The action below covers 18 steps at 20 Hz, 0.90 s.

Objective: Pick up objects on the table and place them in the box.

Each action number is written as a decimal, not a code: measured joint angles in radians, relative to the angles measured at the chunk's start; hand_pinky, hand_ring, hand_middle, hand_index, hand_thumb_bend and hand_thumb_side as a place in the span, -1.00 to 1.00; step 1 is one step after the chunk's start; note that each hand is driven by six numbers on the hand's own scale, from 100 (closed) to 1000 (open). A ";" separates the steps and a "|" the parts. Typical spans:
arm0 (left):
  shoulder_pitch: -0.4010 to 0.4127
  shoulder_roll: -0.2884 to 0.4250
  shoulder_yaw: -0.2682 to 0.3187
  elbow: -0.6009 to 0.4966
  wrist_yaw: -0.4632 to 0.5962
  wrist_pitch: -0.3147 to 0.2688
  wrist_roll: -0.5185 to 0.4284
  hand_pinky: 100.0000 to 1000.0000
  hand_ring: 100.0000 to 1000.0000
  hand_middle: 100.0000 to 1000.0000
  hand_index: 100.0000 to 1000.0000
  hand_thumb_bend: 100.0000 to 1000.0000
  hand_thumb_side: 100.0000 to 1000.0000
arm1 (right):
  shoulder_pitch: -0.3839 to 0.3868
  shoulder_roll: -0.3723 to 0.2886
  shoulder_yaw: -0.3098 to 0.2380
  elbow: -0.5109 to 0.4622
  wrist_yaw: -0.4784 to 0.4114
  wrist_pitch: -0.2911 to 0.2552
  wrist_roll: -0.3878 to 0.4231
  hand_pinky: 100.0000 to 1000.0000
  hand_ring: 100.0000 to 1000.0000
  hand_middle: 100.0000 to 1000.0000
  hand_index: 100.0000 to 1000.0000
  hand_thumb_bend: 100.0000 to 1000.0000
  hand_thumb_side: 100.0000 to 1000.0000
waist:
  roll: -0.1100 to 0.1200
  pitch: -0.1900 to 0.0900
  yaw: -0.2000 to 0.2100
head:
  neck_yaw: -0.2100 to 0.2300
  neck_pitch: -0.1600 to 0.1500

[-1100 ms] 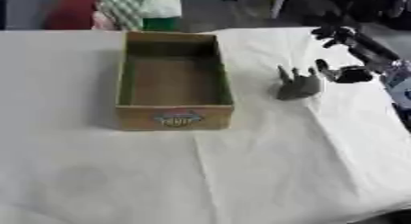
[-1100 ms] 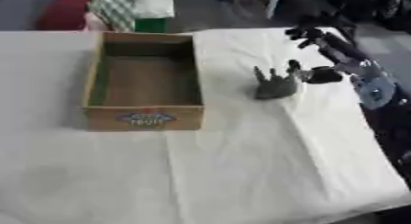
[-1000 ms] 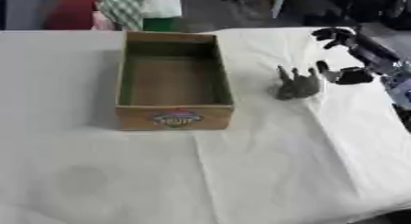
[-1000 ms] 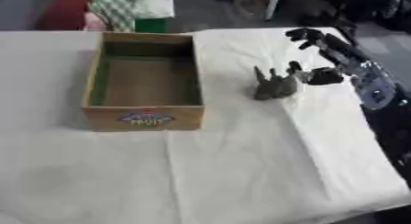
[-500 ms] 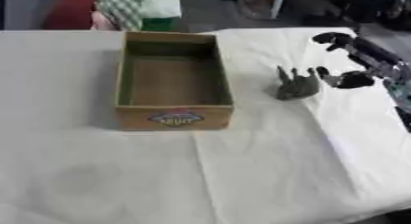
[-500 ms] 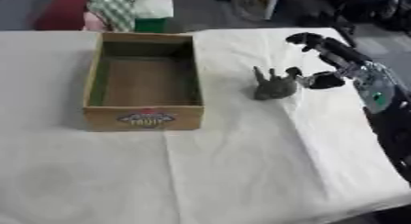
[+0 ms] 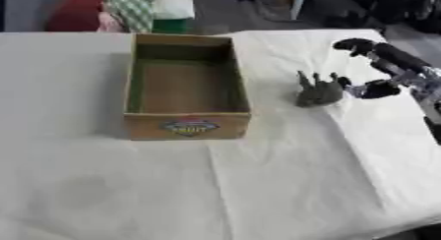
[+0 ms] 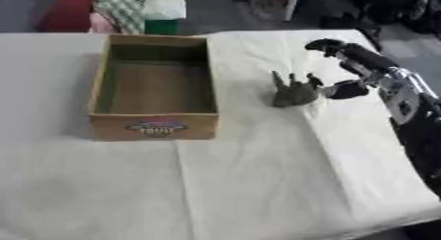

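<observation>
Right hand (image 8: 366, 69): enters from the right edge, held above the surface beside the small grey-green object; black with a silver wrist.
Fingers (image 8: 331, 47): spread and only slightly bent, holding nothing; the upper ones reach out above and to the right of the object, while the thumb's rounded tip sits just at the object's right side. Whether the thumb touches it cannot be told.
Object (image 7: 318, 89): a small dark grey-green thing with several upright prongs, standing on the surface to the right of the box, level with its middle. It lies partly within the span between the upper fingers and the thumb, nearer the thumb.
Box (image 7: 186, 126): an open wooden crate with a coloured label on its near wall, standing near the middle of the surface with its long side running away from the camera; its inside shows only a bare brown floor and greenish walls.
Surface (image 8: 241, 185): covered with a creased off-white cloth.
Beyond the far edge: a bundle of red, green-checked and white fabric (image 7: 134, 8).
Left hand: shows in neither view.
</observation>
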 measured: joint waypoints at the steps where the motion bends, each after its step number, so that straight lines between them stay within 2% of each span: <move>1: 0.000 0.000 0.000 0.000 0.000 0.000 0.000 0.32 0.17 0.14 0.24 -1.00 0.74 | 0.000 0.001 0.002 0.001 0.008 -0.001 -0.002 0.54 0.82 0.82 0.92 -0.88 -0.66 | 0.000 0.001 0.000 | 0.000 0.000; 18: 0.000 0.000 0.004 0.000 0.000 0.001 0.000 0.32 0.18 0.14 0.23 -1.00 0.74 | -0.017 0.036 0.025 0.026 0.105 -0.010 -0.020 0.54 0.83 0.82 0.92 -0.84 -0.56 | 0.000 0.005 0.011 | -0.005 0.007</move>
